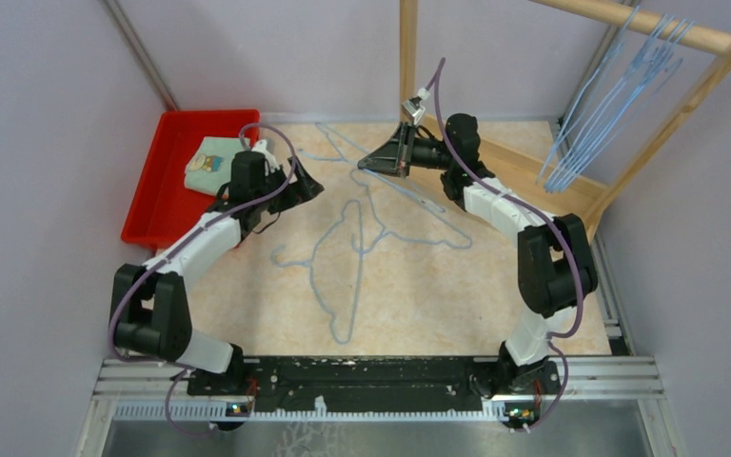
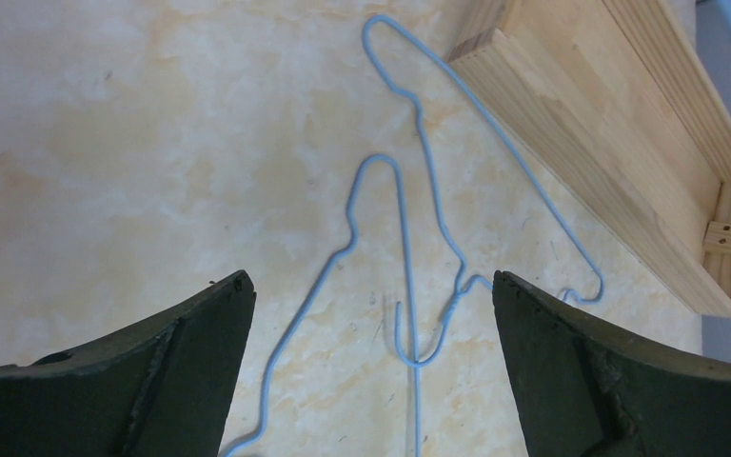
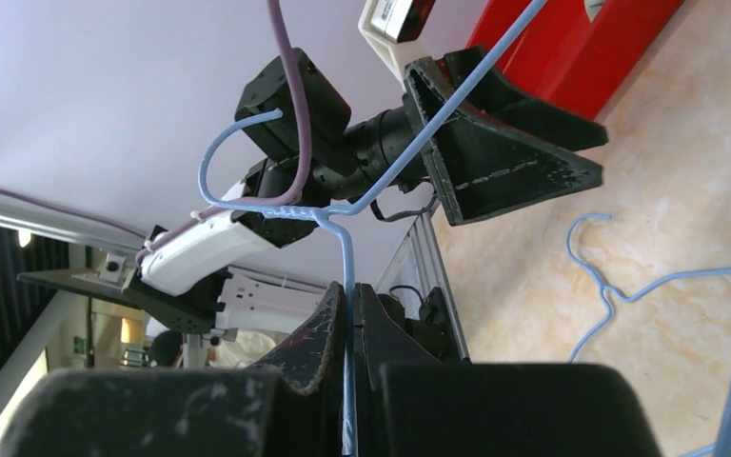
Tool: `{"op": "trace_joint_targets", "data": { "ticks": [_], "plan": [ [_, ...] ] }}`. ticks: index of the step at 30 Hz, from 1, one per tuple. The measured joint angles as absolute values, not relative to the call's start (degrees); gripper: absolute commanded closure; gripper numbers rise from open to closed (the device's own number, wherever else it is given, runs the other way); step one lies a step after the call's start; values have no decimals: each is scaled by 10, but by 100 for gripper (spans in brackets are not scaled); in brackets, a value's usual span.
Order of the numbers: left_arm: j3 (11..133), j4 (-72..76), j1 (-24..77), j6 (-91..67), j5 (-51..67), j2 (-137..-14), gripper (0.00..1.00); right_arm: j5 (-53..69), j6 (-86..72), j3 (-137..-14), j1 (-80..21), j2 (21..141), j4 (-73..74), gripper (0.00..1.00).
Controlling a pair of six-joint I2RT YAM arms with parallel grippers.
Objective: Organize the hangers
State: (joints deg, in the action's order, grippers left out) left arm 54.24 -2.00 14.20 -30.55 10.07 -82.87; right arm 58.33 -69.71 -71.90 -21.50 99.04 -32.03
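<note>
Several light-blue wire hangers (image 1: 343,257) lie tangled on the marbled table top. More hangers (image 1: 609,90) hang from the wooden rail at the back right. My right gripper (image 1: 368,163) is shut on the wire of one hanger (image 3: 346,257), just below its hook, and holds it off the table at the back middle. My left gripper (image 1: 306,185) is open and empty, hovering left of the right gripper. In the left wrist view its fingers (image 2: 190,362) stand wide apart over two hangers on the table. It also shows in the right wrist view (image 3: 495,143).
A red bin (image 1: 157,195) with a folded cloth (image 1: 211,164) stands at the back left. The wooden rack's base beam (image 2: 609,143) runs along the back right of the table, with its post (image 1: 407,57) at the back.
</note>
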Motion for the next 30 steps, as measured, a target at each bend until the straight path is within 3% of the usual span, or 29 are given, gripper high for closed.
{"op": "trace_joint_targets", "data": {
  "ticks": [10, 30],
  "plan": [
    [633, 0, 176, -313, 108, -909, 0, 588, -662, -727, -256, 995, -274, 100],
    [717, 1, 184, -331, 137, -952, 0, 555, -460, -795, -314, 1037, -44, 100]
  ]
}}
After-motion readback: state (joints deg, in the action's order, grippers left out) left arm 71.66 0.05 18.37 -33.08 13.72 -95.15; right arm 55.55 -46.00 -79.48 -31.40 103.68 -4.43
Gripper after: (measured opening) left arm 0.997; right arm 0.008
